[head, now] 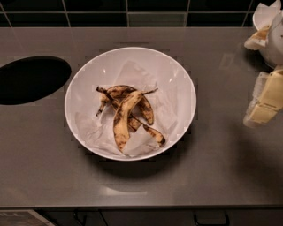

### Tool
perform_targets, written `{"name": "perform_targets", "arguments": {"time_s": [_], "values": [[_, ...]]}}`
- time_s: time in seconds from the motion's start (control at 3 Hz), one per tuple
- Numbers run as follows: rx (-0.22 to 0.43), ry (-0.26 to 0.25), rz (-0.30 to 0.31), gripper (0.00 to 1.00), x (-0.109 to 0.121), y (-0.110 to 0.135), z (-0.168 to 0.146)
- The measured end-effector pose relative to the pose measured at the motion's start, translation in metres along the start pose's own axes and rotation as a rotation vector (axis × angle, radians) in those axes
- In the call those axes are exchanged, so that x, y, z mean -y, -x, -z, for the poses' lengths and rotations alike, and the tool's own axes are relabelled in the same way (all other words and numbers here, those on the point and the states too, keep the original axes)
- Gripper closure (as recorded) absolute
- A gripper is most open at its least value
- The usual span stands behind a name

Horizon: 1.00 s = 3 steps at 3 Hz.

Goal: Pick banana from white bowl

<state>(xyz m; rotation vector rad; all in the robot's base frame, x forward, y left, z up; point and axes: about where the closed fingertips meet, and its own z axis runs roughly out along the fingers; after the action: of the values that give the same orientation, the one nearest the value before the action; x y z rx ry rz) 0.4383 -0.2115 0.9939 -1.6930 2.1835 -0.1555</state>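
The banana (126, 115) is a limp yellow peel with heavy brown-black spots, its strips splayed out. It lies in the middle of the white bowl (181, 79), on crumpled white paper (170, 108). The bowl is large, shallow and glossy and stands at the centre of the grey counter. My gripper (261, 70) is at the right edge of the view, to the right of the bowl and apart from it. Its two cream-padded fingers (265, 99) are spread wide with bare counter between them. It holds nothing.
A dark round hole (31, 79) is cut into the grey counter (221, 167) left of the bowl. A dark tiled wall (132, 13) runs along the back. The counter's front edge (141, 206) runs across the bottom, with cabinet handles below.
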Motion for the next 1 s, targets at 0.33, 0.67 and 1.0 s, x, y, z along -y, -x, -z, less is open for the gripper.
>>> {"name": "perform_targets", "arguments": {"time_s": [0.33, 0.67, 1.0], "values": [[0.000, 0.000, 0.001, 0.00, 0.000, 0.000, 0.000], [-0.005, -0.027, 0.078, 0.00, -0.003, 0.027, 0.002], [0.038, -0.039, 0.248, 0.00, -0.016, 0.080, 0.003]]}}
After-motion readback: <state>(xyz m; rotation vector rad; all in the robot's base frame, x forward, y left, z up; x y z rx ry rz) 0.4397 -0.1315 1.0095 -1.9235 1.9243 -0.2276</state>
